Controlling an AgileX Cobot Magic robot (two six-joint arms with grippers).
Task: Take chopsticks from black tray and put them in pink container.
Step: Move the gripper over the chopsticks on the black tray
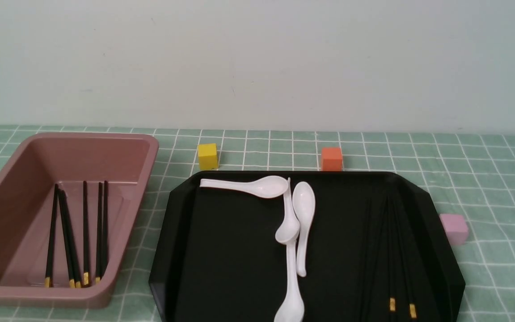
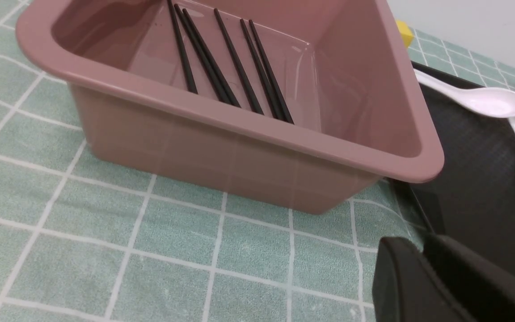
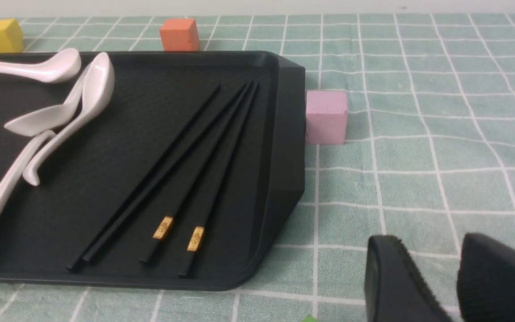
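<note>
Right gripper (image 3: pixel 456 255) hung nearest the lens, above the table (image 1: pixel 485 170) just off the tray (image 3: pixel 289 134). Jaws stood a narrow gap apart, with green checked cloth showing between them and nothing held. Left gripper (image 2: pixel 423 250) hung near the bin's near corner, at the tray's edge. Its jaws lay together with no gap seen, and they were empty.

Four chopsticks (image 3: pixel 207 156) lay along the right side of the tray, close to the rim and fanned slightly. They were long, thin and black, and hard to pick out against the glossy black floor in the front view. Two showed a short gold band near the near end; no band could be seen on the other two.

Six more sticks (image 1: pixel 85 232), by my count, lay flat on the floor of the bin (image 1: pixel 101 136), gold bands toward the robot. The bin was a deep dusty-pink box left of the tray.

White spoons (image 1: pixel 304 205) lay clustered mid-tray. Yellow cube (image 1: pixel 207 156) and orange cube (image 1: pixel 331 158) stood behind the tray. Pink cube (image 1: pixel 454 228) stood just beside its right rim.
</note>
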